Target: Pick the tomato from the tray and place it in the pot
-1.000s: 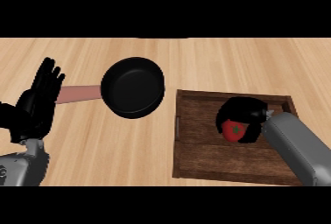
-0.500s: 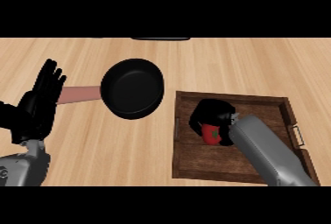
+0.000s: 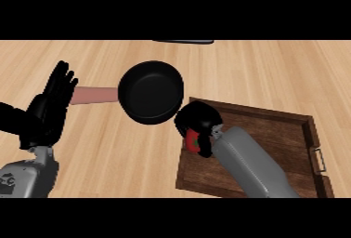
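1. The right hand [image 3: 198,122] was curled around the tomato [image 3: 194,140], whose red skin and a bit of green showed beneath the black fingers.
2. Hand and tomato sat over the upper-left corner of the dark wooden tray [image 3: 274,135], just beside the pot's lower right rim.
3. The pot [image 3: 152,91] was a black, round vessel lying on the light wooden counter [image 3: 116,153], with a pale pinkish handle [image 3: 94,95] pointing left.
4. The left hand [image 3: 49,108] rested at the view's left, fingers straight and pointing up, holding nothing.
5. A metal handle [image 3: 319,159] showed on the tray's right side.
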Robot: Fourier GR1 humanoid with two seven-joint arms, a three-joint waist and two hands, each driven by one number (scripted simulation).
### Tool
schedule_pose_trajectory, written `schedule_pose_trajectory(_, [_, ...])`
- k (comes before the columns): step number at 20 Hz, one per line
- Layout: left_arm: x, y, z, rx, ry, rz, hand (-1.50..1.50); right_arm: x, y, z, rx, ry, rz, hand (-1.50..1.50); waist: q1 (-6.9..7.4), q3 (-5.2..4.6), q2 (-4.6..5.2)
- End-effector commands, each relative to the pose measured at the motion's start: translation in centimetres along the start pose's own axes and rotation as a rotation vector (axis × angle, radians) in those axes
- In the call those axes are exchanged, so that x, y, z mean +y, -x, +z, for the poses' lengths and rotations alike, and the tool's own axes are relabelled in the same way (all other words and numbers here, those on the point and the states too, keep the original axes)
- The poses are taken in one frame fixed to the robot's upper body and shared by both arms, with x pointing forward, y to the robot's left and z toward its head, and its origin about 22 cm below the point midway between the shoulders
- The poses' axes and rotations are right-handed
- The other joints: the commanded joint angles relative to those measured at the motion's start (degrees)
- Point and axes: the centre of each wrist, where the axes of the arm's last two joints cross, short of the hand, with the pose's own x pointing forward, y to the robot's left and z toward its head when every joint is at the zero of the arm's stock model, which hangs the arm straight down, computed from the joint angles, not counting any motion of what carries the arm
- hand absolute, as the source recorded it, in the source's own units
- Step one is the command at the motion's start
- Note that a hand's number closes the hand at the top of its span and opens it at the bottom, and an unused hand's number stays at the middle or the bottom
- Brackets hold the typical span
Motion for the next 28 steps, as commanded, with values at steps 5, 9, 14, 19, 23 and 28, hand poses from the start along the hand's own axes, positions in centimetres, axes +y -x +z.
schedule_pose_trajectory(5, [-1.1,0.0,-0.3,0.006,0.045,-0.001,0.0,-5.4,-4.9,0.3,0.168,0.422,-0.128,1.5,1.95,0.7,-0.66])
schedule_pose_trajectory(9, [-1.4,0.5,-0.4,0.021,0.056,-0.002,0.0,-8.9,-7.7,1.1,0.226,0.679,-0.181,1.5,2.89,0.46,-0.8])
schedule_pose_trajectory(14, [-1.9,0.2,-0.7,0.01,0.067,-0.01,0.0,-12.3,-11.8,1.7,0.333,0.925,-0.218,1.5,3.55,0.2,-0.64])
schedule_pose_trajectory(19, [-2.3,-0.1,-1.3,0.001,0.072,-0.011,0.0,-13.7,-15.7,1.6,0.45,1.055,-0.266,1.5,4.09,0.11,0.07])
schedule_pose_trajectory(23, [-3.0,-0.6,-1.7,-0.024,0.096,-0.015,0.0,-14.1,-17.8,1.0,0.522,1.116,-0.323,1.5,4.22,0.18,1.23])
schedule_pose_trajectory(28, [-2.6,-0.7,-2.2,-0.02,0.062,0.003,0.0,-15.0,-18.2,0.2,0.579,1.146,-0.354,1.5,3.36,0.26,1.7])
